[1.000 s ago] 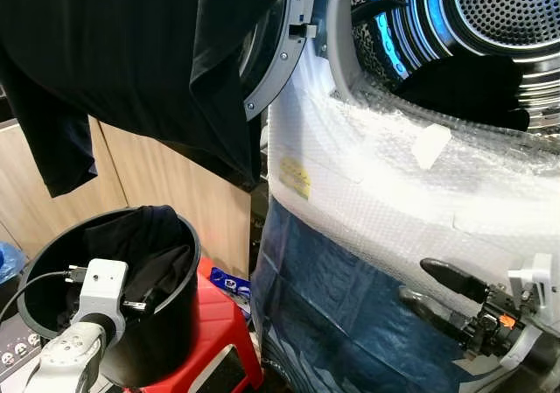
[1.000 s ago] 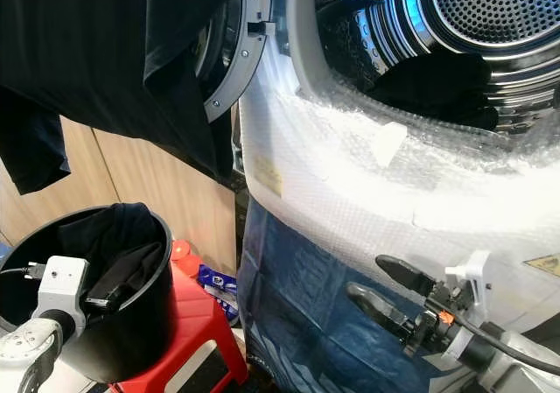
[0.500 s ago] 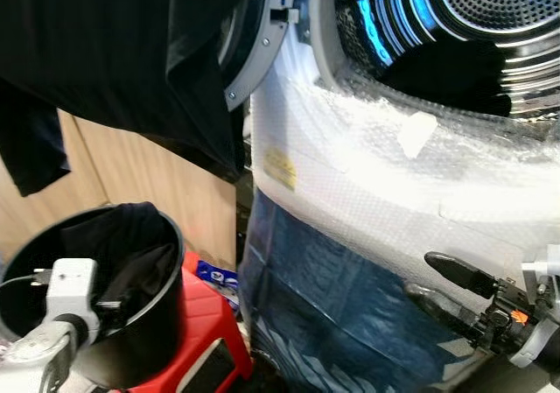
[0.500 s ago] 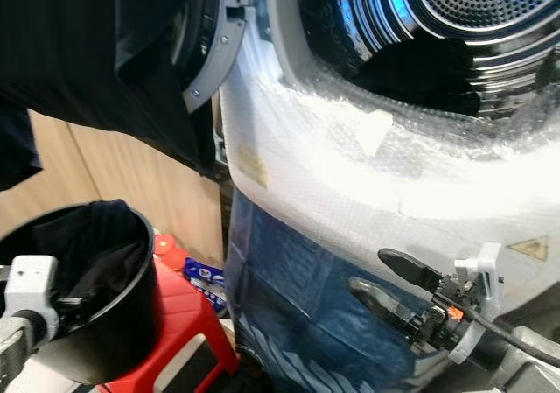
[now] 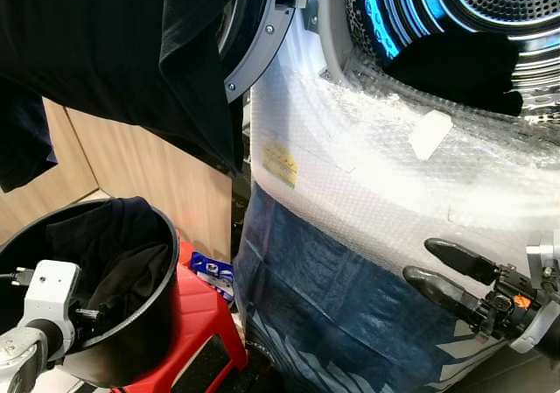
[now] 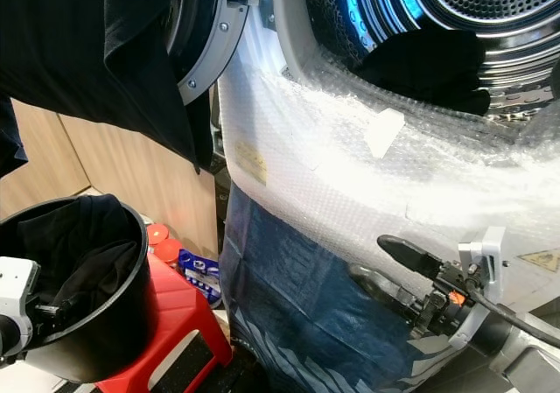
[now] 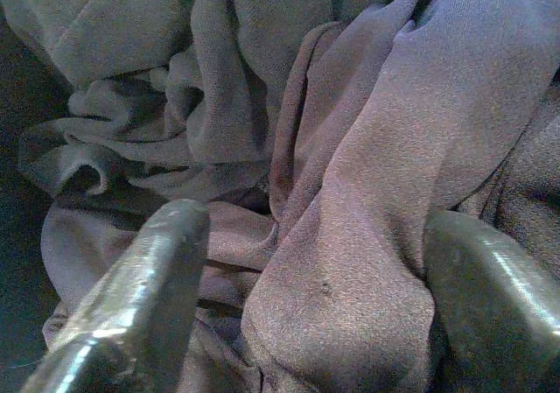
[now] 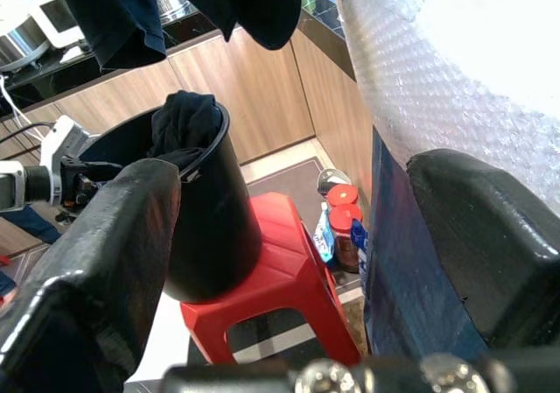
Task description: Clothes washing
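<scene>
Laundry [image 5: 122, 244], dark and crumpled, fills the black bucket [image 5: 144, 345] at lower left of the frame, on a red stool [image 5: 206, 323]. The left hand [image 7: 306, 297] reaches inside the bucket, its fingers spread open astride a fold of the cloth. The right hand [image 5: 442, 270] hovers at lower right, fingers apart and empty, before the bubble-wrapped washing machine [image 5: 367, 174]. A dark garment [image 5: 464, 65] lies in the drum at upper right; another [image 5: 114, 52] hangs over the door at upper left.

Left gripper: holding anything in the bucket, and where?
Nothing gripped yet. The left gripper is open inside the black bucket, fingers straddling a fold of the dark clothes.
</scene>
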Robot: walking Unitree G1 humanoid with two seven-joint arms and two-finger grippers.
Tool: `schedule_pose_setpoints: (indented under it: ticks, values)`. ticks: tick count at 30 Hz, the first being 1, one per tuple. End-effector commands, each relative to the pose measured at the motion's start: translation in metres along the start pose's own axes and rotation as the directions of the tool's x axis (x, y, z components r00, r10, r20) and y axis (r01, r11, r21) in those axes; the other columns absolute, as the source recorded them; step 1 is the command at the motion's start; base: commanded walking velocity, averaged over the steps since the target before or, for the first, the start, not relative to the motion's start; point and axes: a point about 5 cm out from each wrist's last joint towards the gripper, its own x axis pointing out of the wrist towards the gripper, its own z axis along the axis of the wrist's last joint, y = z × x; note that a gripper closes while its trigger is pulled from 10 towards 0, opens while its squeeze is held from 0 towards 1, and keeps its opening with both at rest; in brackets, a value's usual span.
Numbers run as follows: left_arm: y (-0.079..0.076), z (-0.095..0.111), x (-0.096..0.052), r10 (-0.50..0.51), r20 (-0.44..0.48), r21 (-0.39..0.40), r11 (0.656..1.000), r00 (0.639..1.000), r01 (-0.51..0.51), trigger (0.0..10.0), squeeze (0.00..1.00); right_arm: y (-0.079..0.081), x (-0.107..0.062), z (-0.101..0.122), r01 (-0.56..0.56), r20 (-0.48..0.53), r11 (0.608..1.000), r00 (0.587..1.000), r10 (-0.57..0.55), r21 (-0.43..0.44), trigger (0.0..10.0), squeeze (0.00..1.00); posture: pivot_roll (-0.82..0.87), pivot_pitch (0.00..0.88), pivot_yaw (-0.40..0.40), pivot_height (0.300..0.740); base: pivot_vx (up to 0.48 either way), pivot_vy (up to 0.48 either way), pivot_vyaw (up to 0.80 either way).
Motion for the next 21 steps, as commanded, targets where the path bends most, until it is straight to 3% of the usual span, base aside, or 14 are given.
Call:
schedule_pose_setpoints:
  ticks: [1, 21]
  values:
    - [-0.0026, -0.0109, -0.0003, -0.017, -0.053, 0.016, 1.000, 0.998, 0.018, 0.0, 0.00, 0.0034, -0.0018, 0.0103, -0.002, 0.008, 0.999, 1.000, 0.002, -0.035, 10.0, 0.00, -0.09, 0.208, -0.104, 0.740, 0.000, 0.000, 0.00]
    - [-0.0018, -0.0057, -0.0002, -0.004, -0.026, 0.034, 0.999, 1.000, 0.005, 0.0, 0.00, 0.0092, -0.0004, 0.0118, -0.053, 0.003, 0.998, 0.999, 0.053, -0.018, 10.0, 0.00, -0.09, 0.204, -0.105, 0.740, 0.000, 0.000, 0.00]
